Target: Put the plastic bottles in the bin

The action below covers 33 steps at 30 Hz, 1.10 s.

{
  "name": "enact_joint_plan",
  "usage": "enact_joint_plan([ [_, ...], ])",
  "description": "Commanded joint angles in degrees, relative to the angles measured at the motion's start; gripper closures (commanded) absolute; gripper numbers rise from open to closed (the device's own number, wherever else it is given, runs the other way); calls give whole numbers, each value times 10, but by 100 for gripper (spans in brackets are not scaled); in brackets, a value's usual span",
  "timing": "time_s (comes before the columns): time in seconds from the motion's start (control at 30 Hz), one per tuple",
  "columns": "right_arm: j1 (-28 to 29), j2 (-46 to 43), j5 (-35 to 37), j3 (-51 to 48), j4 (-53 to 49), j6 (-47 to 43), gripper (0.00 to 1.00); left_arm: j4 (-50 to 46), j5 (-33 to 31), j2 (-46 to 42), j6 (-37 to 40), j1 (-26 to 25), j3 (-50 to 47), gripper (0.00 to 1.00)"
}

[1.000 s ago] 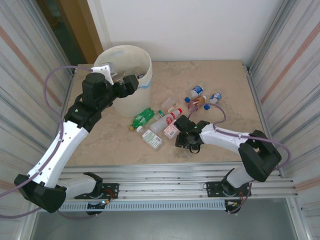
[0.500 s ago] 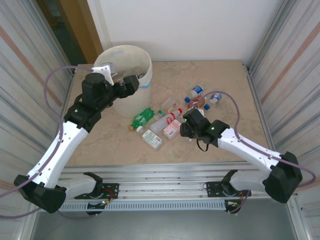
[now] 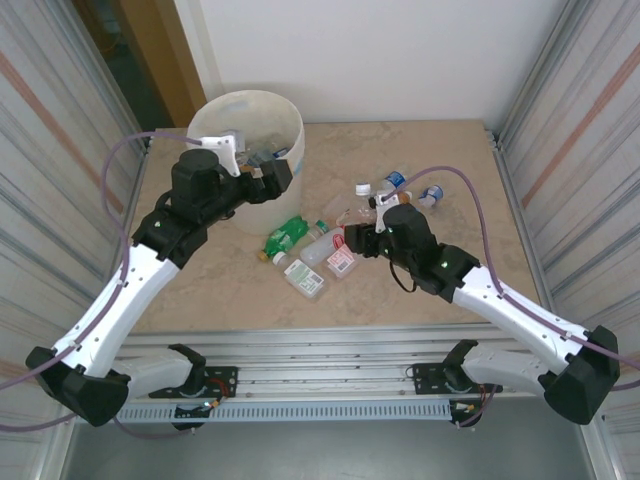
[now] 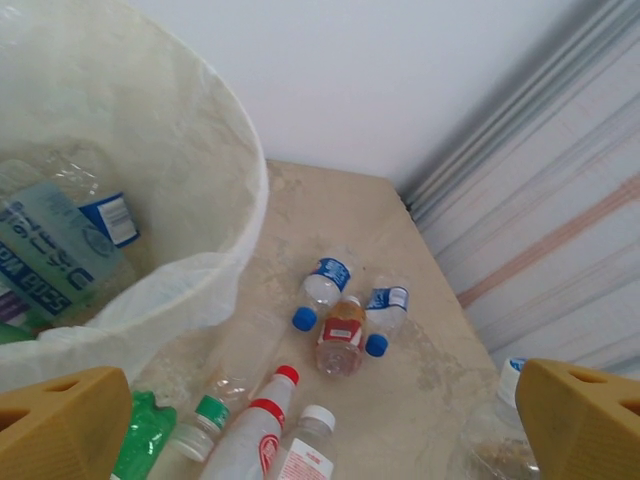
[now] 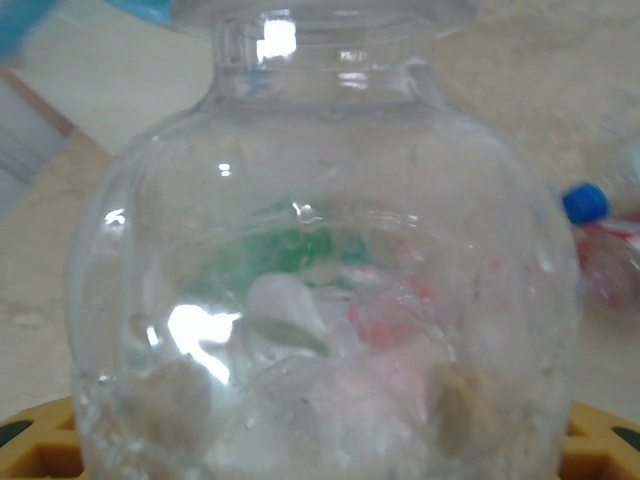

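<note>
The bin stands at the back left, with several bottles lying inside its bag-lined rim. My left gripper hangs open beside the bin's right wall, its wide yellow jaws with nothing between them. My right gripper is shut on a clear plastic bottle, lifted over the heap; that bottle also shows in the left wrist view. On the table lie a green bottle, a red-capped white one, a white-capped one and a brown one between two blue-capped bottles.
Pale striped curtains close in both sides of the beige table. A metal rail runs along the near edge. The blue-capped bottles lie toward the back right.
My right arm has swung from the front of the heap back and left, carrying the clear bottle up off the table. My left gripper has shifted slightly right, away from the bin.
</note>
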Motion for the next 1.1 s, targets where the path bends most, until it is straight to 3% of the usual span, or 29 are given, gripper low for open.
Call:
enact_joint_plan([
  [0.0, 2, -4, -58, 14, 81, -53, 65, 1, 50, -4, 2, -4, 23, 1],
  [0.3, 3, 44, -171, 54, 145, -88, 66, 9, 138, 7, 7, -18, 19, 3],
  [0.63, 13, 81, -222, 90, 170, -90, 67, 8, 162, 53, 26, -52, 47, 4],
  [1.07, 26, 90, -226, 91, 170, -89, 68, 76, 179, 64, -3, -56, 31, 39],
])
